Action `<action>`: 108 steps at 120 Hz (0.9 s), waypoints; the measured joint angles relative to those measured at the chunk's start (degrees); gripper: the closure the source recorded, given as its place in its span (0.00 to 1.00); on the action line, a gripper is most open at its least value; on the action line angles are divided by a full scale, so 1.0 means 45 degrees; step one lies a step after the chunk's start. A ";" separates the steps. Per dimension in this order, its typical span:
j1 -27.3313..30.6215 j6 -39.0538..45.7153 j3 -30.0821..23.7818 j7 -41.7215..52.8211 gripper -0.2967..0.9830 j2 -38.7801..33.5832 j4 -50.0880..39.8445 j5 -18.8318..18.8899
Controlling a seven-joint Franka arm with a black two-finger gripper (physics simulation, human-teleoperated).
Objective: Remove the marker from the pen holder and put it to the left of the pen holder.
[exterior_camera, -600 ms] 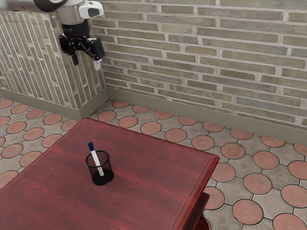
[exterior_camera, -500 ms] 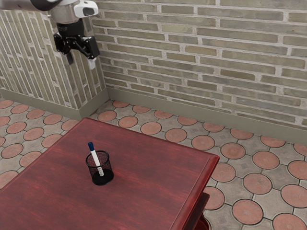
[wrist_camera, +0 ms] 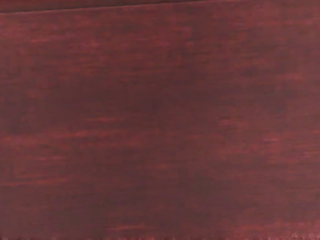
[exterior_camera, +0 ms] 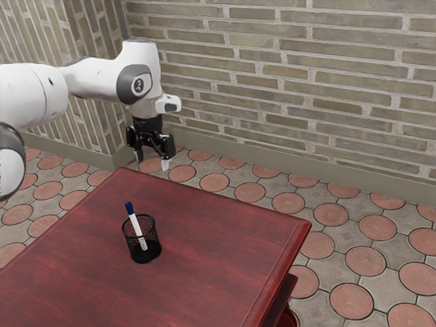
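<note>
My black gripper (exterior_camera: 152, 162) hangs above the tabletop in the exterior view, toward its far edge, with the two fingers apart and nothing between them. The pen holder (exterior_camera: 142, 246), a black mesh cup, stands upright on the table, lower in the exterior view than the gripper and apart from it. A white marker (exterior_camera: 138, 230) with a dark blue cap leans inside the cup, its capped end sticking out over the rim.
The reddish-brown wooden table (exterior_camera: 218, 252) shows its straight edge at the top of the wrist view, where bare tabletop (wrist_camera: 160, 125) lies under the hand. Behind the table are a tiled floor (exterior_camera: 330, 214) and a brick wall (exterior_camera: 286, 88).
My hand has come down and toward the exterior view's right, bringing more of the white arm into sight. The pen holder and marker have stayed where they were.
</note>
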 joint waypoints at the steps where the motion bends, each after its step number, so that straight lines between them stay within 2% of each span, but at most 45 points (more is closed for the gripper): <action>1: 0.0004 -0.0007 0.0005 0.0014 0.23 0.0014 -0.0081 -0.0014; 16: 0.0123 -0.0166 0.0055 0.0212 0.23 -0.0048 -0.1093 -0.0198; 28: 0.0125 -0.0337 0.0316 0.0352 0.23 -0.0438 -0.1934 -0.0881; 45: 0.0119 -0.0724 0.0624 0.0518 0.23 -0.0481 -0.2252 -0.1688; 88: 0.0137 -0.1941 0.0958 0.0844 0.23 -0.0473 -0.2804 -0.2574; 96: 0.0138 -0.2086 0.1047 0.0883 0.26 -0.0465 -0.2849 -0.2642; 108: 0.0121 -0.2231 0.1084 0.0937 0.35 -0.0468 -0.2868 -0.2707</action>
